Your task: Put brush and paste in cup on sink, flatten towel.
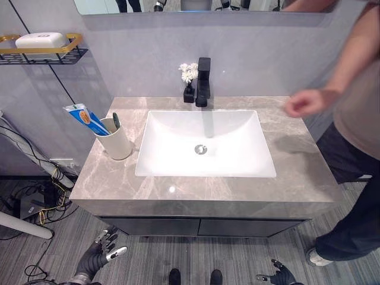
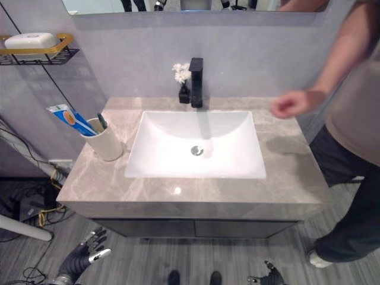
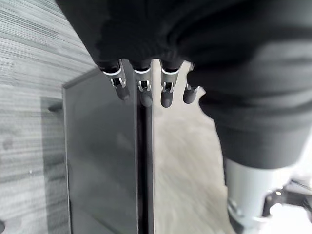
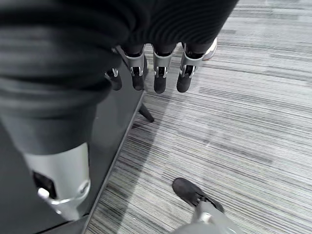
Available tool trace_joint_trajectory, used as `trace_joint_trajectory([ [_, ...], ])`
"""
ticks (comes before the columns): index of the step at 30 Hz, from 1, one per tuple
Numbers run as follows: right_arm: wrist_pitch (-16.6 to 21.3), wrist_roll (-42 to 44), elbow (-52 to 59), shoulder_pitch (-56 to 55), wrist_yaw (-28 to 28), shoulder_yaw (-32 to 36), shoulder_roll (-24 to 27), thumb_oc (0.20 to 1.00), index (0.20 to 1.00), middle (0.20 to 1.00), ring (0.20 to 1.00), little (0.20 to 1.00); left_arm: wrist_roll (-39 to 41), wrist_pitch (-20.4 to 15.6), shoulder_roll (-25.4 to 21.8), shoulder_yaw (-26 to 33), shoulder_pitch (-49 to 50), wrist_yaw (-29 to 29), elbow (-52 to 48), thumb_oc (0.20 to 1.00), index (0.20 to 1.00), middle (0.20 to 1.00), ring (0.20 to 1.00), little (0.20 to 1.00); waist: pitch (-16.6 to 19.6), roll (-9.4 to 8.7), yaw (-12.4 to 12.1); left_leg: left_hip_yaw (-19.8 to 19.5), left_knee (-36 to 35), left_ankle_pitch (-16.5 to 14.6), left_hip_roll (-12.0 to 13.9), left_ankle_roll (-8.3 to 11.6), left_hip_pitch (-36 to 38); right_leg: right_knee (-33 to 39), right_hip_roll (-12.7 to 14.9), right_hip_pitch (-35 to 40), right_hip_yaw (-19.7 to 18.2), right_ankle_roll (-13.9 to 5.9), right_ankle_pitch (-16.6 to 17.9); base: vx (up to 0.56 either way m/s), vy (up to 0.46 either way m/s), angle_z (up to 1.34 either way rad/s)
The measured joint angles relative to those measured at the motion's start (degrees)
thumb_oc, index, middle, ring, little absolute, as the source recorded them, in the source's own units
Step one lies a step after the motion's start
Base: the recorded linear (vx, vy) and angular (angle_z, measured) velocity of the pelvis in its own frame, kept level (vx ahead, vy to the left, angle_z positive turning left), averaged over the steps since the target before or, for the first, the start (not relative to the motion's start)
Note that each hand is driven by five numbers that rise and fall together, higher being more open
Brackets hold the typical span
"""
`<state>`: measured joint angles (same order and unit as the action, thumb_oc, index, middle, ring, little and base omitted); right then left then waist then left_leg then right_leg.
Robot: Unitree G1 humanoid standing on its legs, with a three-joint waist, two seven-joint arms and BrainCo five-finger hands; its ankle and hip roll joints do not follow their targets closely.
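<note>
Since the toothpaste tube point(image 1: 84, 118) and brush point(image 1: 116, 120) already stand in the cup point(image 1: 115, 141) near the countertop's point(image 1: 297, 172) left edge, both are judged light and best grasped mid-body, while the left hand point(image 1: 105, 246) and right hand point(image 1: 279, 276) are held low, fingers relaxed, empty.

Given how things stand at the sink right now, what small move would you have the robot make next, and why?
Probably hold both hands low and wait. The toothpaste and brush already stand in the cup on the counter, I see no towel there, and a person's hand is reaching over the counter's right side. The left hand and right hand hang open below the counter edge.
</note>
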<state>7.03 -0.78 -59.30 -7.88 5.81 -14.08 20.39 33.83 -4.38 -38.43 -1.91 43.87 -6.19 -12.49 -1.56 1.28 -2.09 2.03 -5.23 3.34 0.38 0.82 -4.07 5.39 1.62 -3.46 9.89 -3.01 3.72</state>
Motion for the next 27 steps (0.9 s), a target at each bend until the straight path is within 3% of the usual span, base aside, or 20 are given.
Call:
trace_joint_trajectory([
  [1,0.0,0.0,-0.4,0.1,-0.1,-0.3,0.0,1.0,1.0,1.0,1.0,1.0,0.0,-0.2,-0.9,0.6,1.6,-1.1,-1.9,0.517,0.517,0.517,0.517,0.517,-0.2,0.12,-0.3,0.0,0.1,0.1,0.0,-0.06,0.0,0.0,0.0,0.1,0.0,-0.03,0.1,0.0,0.0,0.0],
  [2,0.0,0.0,-0.6,0.1,-0.1,-0.4,0.0,1.0,1.0,1.0,1.0,1.0,0.0,-0.1,-1.1,1.2,1.9,-1.6,-2.3,0.2,0.2,0.2,0.2,0.2,-0.3,0.43,-0.7,-0.1,0.1,0.1,0.0,-0.18,0.0,0.0,0.0,0.1,0.0,-0.04,0.0,-0.01,-0.019,0.04],
  [7,0.1,-0.1,-2.0,1.8,-0.8,-1.9,-0.1,1.0,1.0,1.0,1.0,1.0,1.6,-0.2,-2.6,2.5,2.2,-3.2,-6.6,0.2,0.2,0.2,0.2,0.2,-0.6,0.93,-1.7,-1.1,-0.1,0.1,0.0,0.25,-0.1,0.0,0.0,0.5,1.0,-0.11,-0.1,-0.01,-0.018,0.09],
  [11,0.1,-0.1,-2.8,2.3,-0.9,-2.6,-0.2,1.0,1.0,1.0,1.0,1.0,6.4,-1.0,-3.1,8.4,2.0,-3.6,-13.9,0.2,0.2,0.2,0.2,0.2,-0.9,0.04,-2.5,-2.0,0.0,0.1,0.0,0.26,-1.1,-0.1,-0.1,0.1,1.8,-0.03,-0.3,-0.02,-0.016,0.12],
  [19,0.3,0.0,-1.9,2.3,-0.8,-2.1,-0.1,1.0,1.0,1.0,1.0,1.0,9.0,-1.6,-3.4,15.1,-1.7,-1.4,-14.0,0.2,0.2,0.2,0.2,0.2,-1.4,-0.6,-2.3,-3.0,0.1,0.5,-0.1,0.67,-3.1,-0.5,-0.1,-1.9,2.8,0.03,-0.3,0.01,-0.001,0.06],
  [27,0.4,0.1,-2.4,2.4,-0.9,0.0,0.0,1.0,1.0,1.0,1.0,1.0,9.0,-3.4,-2.2,17.1,-8.5,1.1,-12.8,0.2,0.2,0.2,0.2,0.2,-2.6,-0.55,-1.9,-2.4,0.1,0.7,-0.1,0.46,-5.3,-0.5,-0.1,-4.4,2.2,-0.03,-0.3,0.01,0.015,-0.04],
])
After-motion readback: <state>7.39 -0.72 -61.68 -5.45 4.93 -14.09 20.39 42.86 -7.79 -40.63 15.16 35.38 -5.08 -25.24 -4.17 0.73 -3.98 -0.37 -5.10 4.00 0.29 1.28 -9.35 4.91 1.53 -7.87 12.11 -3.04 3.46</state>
